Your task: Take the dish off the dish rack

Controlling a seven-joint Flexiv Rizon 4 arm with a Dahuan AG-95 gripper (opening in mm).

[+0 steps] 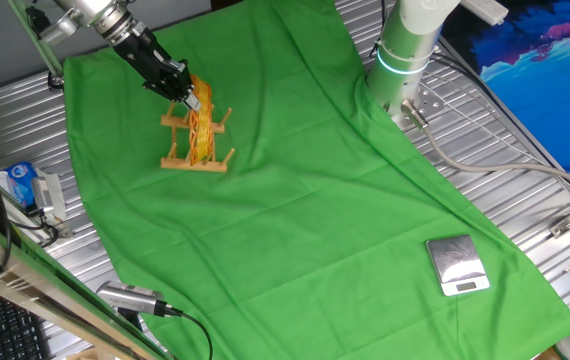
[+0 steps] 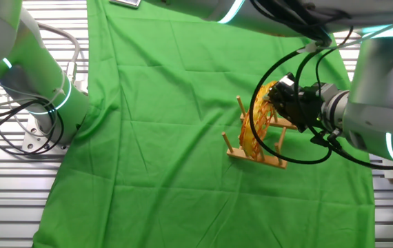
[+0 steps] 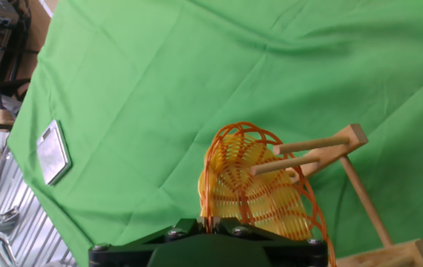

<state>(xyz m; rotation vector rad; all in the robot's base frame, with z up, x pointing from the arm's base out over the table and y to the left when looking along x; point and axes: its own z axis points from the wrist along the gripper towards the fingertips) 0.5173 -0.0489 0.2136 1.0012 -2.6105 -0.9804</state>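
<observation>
The yellow-orange woven dish (image 1: 200, 125) stands on edge between the pegs of the small wooden dish rack (image 1: 197, 160) on the green cloth at the back left. My gripper (image 1: 187, 95) reaches down from the upper left and is shut on the dish's top rim. In the other fixed view the dish (image 2: 257, 122) stands upright in the rack (image 2: 257, 156) with the gripper (image 2: 277, 98) on its upper edge. In the hand view the dish (image 3: 260, 189) fills the lower middle, its rim pinched between the jaws (image 3: 210, 221), and the rack's pegs (image 3: 312, 152) cross in front of it.
A square silver scale (image 1: 456, 264) lies on the cloth at the front right, also in the hand view (image 3: 53, 152). A second arm's white base (image 1: 405, 50) stands at the back right. A camera and cables (image 1: 130, 298) sit at the front left edge.
</observation>
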